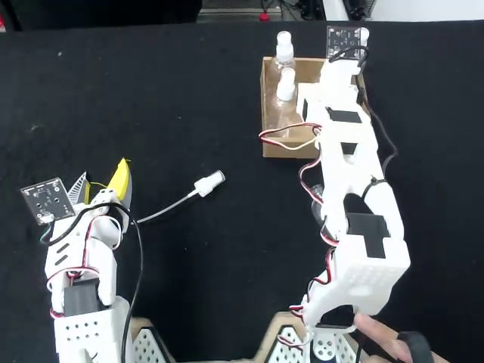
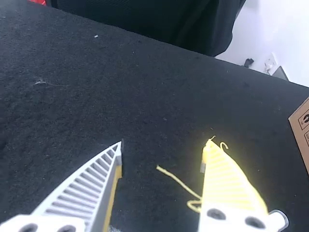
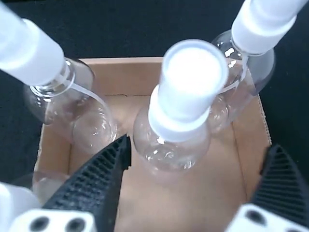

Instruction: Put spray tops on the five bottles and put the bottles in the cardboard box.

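Left claw (image 1: 100,183) spread wide, empty; to its right lies one loose spray top (image 1: 208,184), evidently still to fit. Right claw (image 3: 200,150), wide open and holding nothing, hangs above four capped bottles (image 3: 186,96) at the cardboard box (image 3: 120,75).

One cardboard box (image 1: 276,144), at least four capped bottles (image 3: 82,116) (image 3: 164,150) (image 3: 246,82), one loose spray top (image 1: 208,184), two arms (image 1: 83,249) (image 1: 355,189).
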{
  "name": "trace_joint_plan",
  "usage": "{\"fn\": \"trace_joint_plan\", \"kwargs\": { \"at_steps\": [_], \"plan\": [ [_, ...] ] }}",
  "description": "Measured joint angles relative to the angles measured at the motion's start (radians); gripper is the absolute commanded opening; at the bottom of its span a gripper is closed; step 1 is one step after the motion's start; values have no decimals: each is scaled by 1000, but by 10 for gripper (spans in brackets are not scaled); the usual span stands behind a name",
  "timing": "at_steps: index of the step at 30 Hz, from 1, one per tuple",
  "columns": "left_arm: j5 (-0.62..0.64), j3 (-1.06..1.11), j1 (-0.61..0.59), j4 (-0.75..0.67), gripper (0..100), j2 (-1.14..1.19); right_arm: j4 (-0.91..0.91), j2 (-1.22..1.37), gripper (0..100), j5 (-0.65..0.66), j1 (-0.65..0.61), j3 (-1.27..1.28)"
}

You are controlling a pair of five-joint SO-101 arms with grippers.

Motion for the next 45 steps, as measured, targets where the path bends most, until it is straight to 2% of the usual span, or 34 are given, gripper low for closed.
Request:
{"fn": "trace_joint_plan", "kwargs": {
  "at_steps": [15, 30, 45],
  "plan": [
    [0, 0, 0, 0, 256, 0, 0, 0, 417, 0, 0, 0],
    [0, 0, 0, 0, 256, 0, 86, 0, 417, 0, 0, -26],
    [0, 0, 0, 0, 256, 0, 127, -100, 417, 0, 0, -26]
  ]
}}
